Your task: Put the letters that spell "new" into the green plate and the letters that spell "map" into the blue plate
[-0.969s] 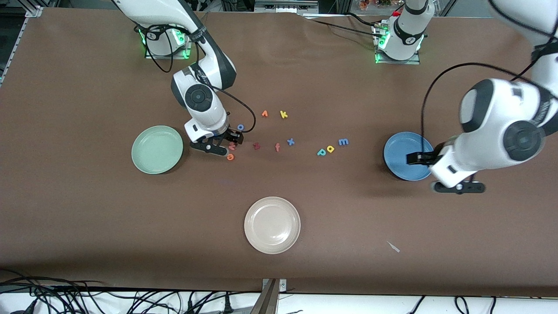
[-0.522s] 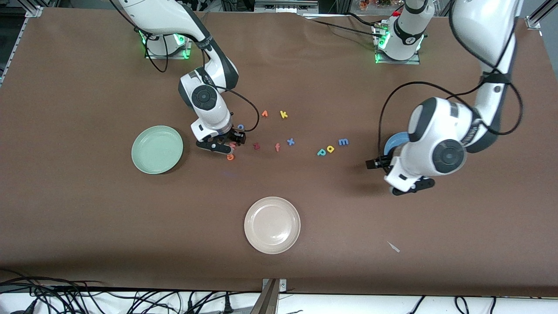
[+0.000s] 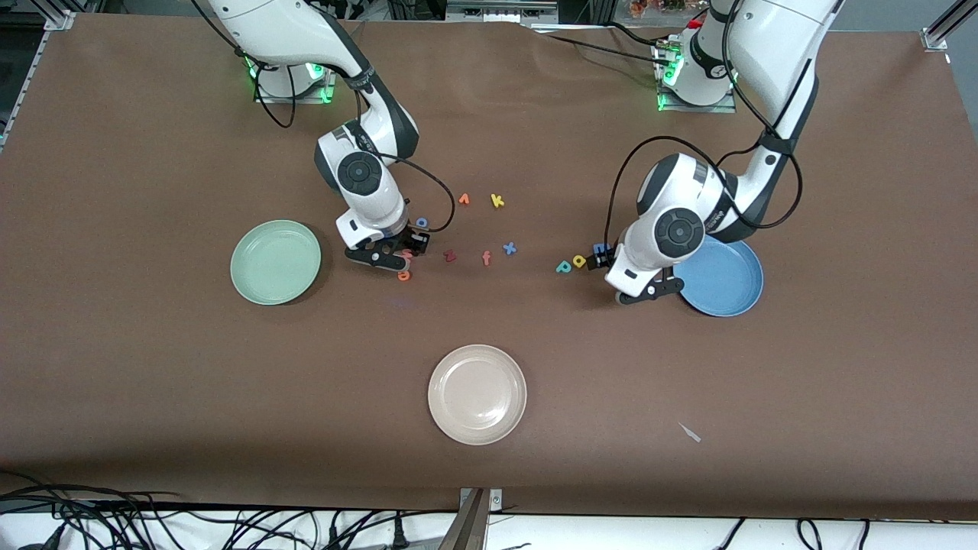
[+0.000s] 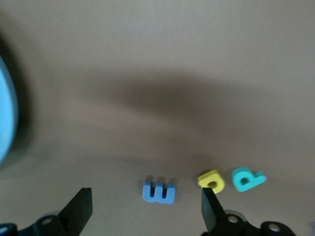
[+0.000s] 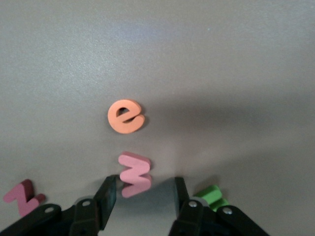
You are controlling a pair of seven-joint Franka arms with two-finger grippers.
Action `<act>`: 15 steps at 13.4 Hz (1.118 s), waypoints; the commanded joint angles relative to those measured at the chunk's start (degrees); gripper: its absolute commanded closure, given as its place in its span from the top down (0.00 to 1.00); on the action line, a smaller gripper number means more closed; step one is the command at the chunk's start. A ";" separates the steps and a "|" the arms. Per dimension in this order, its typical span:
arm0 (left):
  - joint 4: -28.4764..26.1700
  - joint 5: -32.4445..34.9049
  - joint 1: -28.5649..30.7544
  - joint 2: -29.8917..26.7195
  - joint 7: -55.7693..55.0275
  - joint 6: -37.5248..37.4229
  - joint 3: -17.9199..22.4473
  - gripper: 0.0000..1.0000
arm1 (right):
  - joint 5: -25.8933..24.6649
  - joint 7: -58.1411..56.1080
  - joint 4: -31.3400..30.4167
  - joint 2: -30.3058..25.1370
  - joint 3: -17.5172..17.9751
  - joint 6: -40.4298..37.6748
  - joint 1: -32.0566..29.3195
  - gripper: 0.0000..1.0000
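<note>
My right end effector [image 5: 145, 196] is down on the worktop [image 3: 153, 382] with its fingers narrowing around the pink "w" [image 5: 134, 173], which lies flat between them; they have drawn in a good deal over the last second but I judge the grip not yet closed. Just outside one finger is the green "n" [image 5: 212, 193], just outside the other the dark red "z" [image 5: 22, 196], and ahead of the tips the orange "e" [image 5: 126, 116]. The green plate [image 3: 276, 262] sits close by toward my right arm's end, with no letter in it.

My left end effector [image 4: 147, 209] has swung in from over the blue plate [image 3: 726, 283] and now hovers, fingers wide, over the blue "m" [image 4: 158, 191]. The yellow "a" [image 4: 211, 181] is almost at one fingertip, the teal "p" [image 4: 247, 179] just past it. The blue plate holds no letter either.

So both words are being started at once, neither with a letter delivered.

The letters are small, thick, matte foam cut-outs, soft-edged; the plates are smooth, round and rimmed; the worktop is dull brown.
</note>
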 commanded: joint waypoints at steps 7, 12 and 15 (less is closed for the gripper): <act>-5.33 -1.24 -1.67 0.56 1.23 6.64 0.07 0.75 | -0.46 -1.05 0.37 -1.24 -1.11 0.85 0.64 0.12; -5.24 -1.24 -2.29 1.88 1.31 7.01 -0.28 0.74 | -0.55 -14.72 1.87 -5.54 -9.09 -10.99 0.38 0.12; -5.33 -1.24 -2.81 2.67 1.58 7.01 -0.28 0.71 | -0.20 -29.84 1.52 -7.74 -16.74 -15.85 0.20 0.12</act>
